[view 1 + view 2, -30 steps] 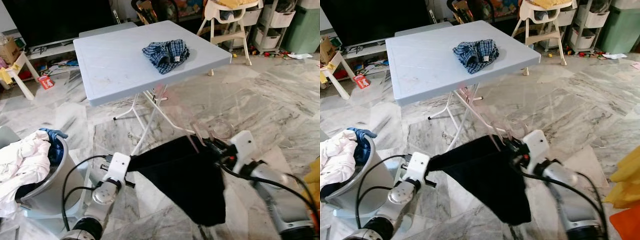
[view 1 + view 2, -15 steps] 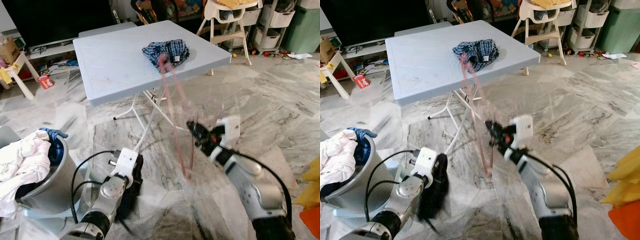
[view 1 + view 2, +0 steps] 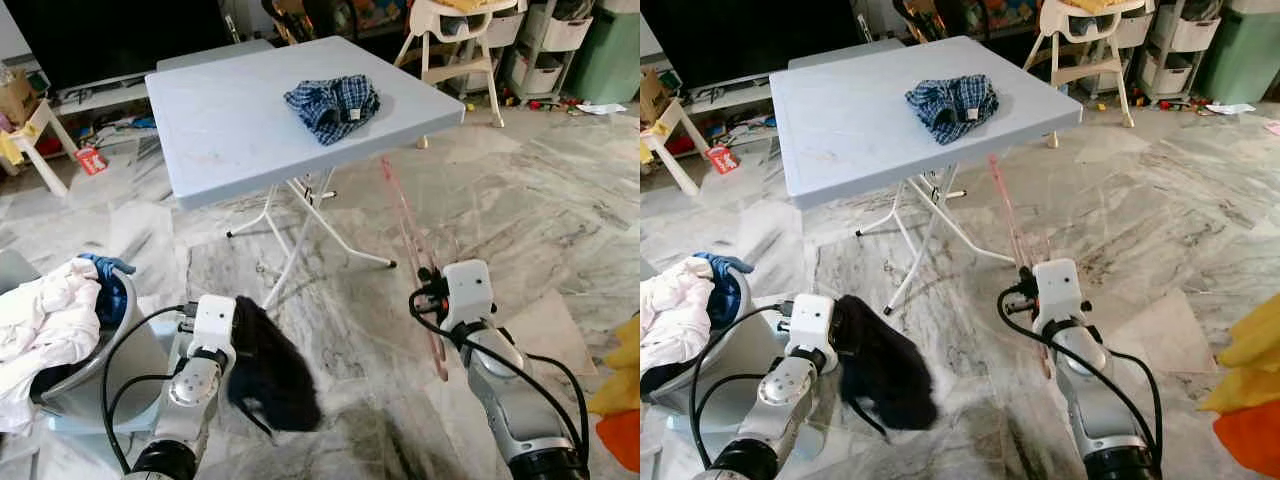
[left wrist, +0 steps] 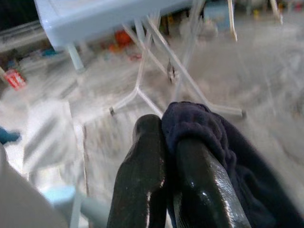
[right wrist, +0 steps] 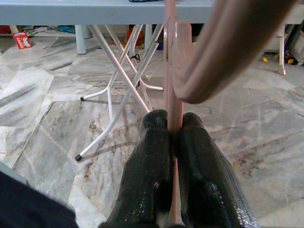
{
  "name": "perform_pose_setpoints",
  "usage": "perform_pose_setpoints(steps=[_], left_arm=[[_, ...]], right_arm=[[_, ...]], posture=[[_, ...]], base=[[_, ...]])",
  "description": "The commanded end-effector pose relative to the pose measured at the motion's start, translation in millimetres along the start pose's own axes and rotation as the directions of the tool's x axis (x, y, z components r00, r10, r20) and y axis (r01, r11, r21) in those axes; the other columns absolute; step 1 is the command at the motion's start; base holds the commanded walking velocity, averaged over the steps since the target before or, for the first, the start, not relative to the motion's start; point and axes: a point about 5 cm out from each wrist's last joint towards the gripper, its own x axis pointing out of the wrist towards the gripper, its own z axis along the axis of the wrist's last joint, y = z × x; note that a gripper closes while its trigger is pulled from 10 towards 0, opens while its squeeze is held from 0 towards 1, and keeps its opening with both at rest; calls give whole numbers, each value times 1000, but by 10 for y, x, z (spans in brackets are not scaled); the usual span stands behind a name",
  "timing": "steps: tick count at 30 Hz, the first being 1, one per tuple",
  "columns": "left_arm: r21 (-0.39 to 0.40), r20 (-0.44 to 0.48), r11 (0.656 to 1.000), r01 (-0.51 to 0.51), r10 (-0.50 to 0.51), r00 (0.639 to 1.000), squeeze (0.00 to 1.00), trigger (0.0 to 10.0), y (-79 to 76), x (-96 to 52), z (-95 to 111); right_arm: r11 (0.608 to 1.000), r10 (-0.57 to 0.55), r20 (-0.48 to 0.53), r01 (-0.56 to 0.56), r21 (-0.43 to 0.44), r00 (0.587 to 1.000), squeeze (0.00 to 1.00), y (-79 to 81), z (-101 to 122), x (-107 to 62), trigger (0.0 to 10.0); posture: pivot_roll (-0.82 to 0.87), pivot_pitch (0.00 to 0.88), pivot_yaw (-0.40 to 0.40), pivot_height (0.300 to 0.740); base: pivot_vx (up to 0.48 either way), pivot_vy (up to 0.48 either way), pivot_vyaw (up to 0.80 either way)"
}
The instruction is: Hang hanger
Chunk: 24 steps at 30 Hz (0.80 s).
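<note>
Gripping pink hanger (image 5: 171,71) in closed right gripper (image 5: 172,124), low beside table (image 3: 250,110); left gripper (image 4: 164,137) pinched on dark garment (image 3: 268,365). Probably rethread first (keep hanger level).

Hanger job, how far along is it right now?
Done: right gripper is shut on the pink hanger, and left gripper is shut on the dark garment. In hand: both are held apart, above the floor. Left: putting the garment on the hanger and hanging it up.
</note>
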Motion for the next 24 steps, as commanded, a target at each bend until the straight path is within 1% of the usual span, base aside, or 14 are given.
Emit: perform_pose_setpoints(steps=[1, 3, 7, 8, 9, 10, 11, 12, 14, 16, 18, 20, 22, 24], left_arm=[[-19, 51, 998, -55, 56, 997, 0, 10000, 105, 4, 117], [-16, 65, 997, -73, 74, 995, 0, 10000, 126, -73, 114], [-13, 37, 998, -68, 69, 997, 0, 10000, 104, -147, 41], [-10, 37, 998, -61, 62, 997, 0, 10000, 90, -163, 30], [-4, 29, 998, -55, 55, 998, 0, 10000, 73, -188, 16], [-4, 29, 998, -55, 55, 998, 0, 10000, 73, -188, 16], [-3, 23, 998, -55, 55, 998, 0, 10000, 71, -201, 1], [2, 5, 998, -56, 56, 998, 0, 10000, 74, -247, -34], [11, -15, 998, -56, 56, 998, 0, 10000, 99, -304, -88], [20, -28, 998, -55, 56, 998, 0, 10000, 130, -347, -118], [32, -40, 998, -52, 54, 998, 0, 10000, 207, -416, -140], [34, -44, 999, -41, 42, 998, 0, 10000, 254, -467, -140], [35, -44, 999, -37, 38, 998, 0, 10000, 262, -480, -140], [43, -50, 999, -32, 34, 998, 0, 10000, 298, -526, -151]], right_arm=[[1000, -14, -2, 14, -6, 1000, 0, 8, -34, -14, 10000], [1000, -19, -11, 19, 9, 1000, 0, 40, -81, -29, 10000], [999, -47, -29, 47, 4, 998, 0, 53, -131, -25, 10000], [998, -64, -38, 64, -3, 997, 0, 41, -155, -26, 10000], [996, -91, -55, 90, -31, 994, 0, 18, -200, -32, 10000], [996, -91, -55, 90, -31, 994, 0, 18, -200, -32, 10000], [993, -105, -71, 101, -57, 992, 0, 1, -241, -44, 10000], [987, -140, -107, 129, -99, 984, 0, -49, -339, -83, 10000], [979, -177, -132, 161, -124, 975, 0, -115, -423, -148, 10000], [974, -196, -137, 177, -141, 971, 0, -170, -460, -204, 10000], [968, -218, -131, 198, -152, 967, 0, -287, -486, -298, 10000], [966, -225, -126, 205, -156, 966, 0, -372, -480, -361, 10000], [967, -225, -123, 206, -153, 966, 0, -391, -474, -376, 10000], [971, -205, -110, 189, -145, 972, 0, -437, -436, -419, 10000]], posture=[[-156, 0, 97, 740], [-149, 0, 97, 740], [-145, 0, 94, 740], [-143, 0, 92, 740], [-141, 0, 90, 740], [-141, 0, 90, 740], [-141, 0, 90, 740], [-137, 0, 88, 740], [-137, 0, 88, 740], [-134, 0, 88, 740], [-131, 0, 91, 740], [-128, 0, 91, 740], [-128, 0, 91, 740], [-130, 0, 94, 740]], base=[[0, 0, 0], [0, 0, 0], [0, 0, 0], [0, 0, 0], [0, 0, 0], [0, 0, 0], [0, 0, 0], [0, 0, 0], [0, 0, 0], [0, 0, 0], [0, 0, 0], [0, 0, 0], [0, 0, 0], [0, 0, 0]])
